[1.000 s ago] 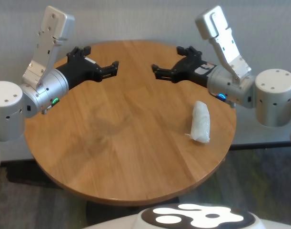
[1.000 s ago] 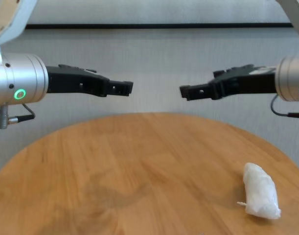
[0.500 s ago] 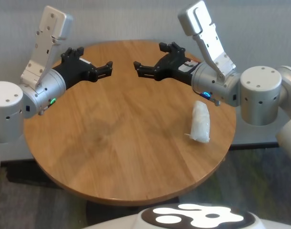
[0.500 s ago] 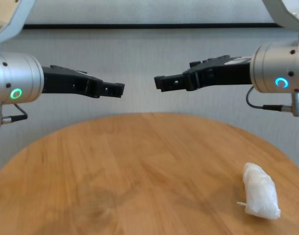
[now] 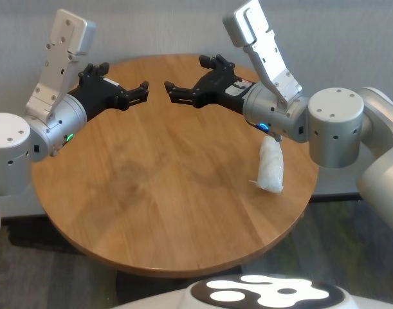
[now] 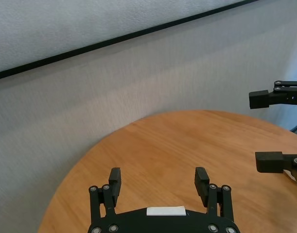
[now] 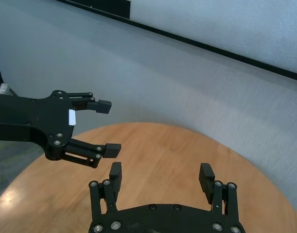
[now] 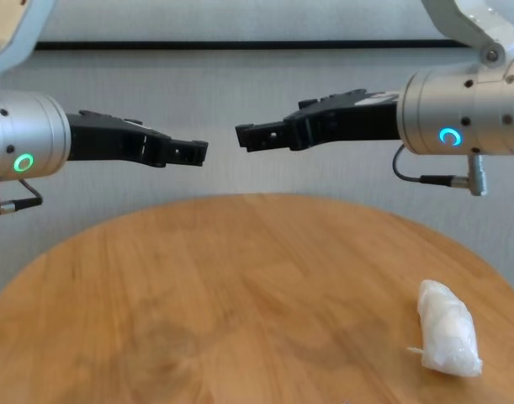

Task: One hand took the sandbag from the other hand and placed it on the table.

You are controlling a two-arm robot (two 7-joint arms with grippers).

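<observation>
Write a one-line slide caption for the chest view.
Both open grippers, left and right, face each other tip to tip above the table; the sandbag lies at its right side.

— What stands behind?
— A pale grey wall, crossed by a thin black strip.
— And underfoot?
— Mottled grey carpet, darkest beneath the round furniture.

Round honey-brown wood-grain table fills lower view. Small white pillow-shaped sandbag in crinkly clear plastic lies on it at right, tail end pointing left. Above – black left gripper, green ring light, and black right gripper, blue-cyan ring light, tips facing, near but apart – both empty
</observation>
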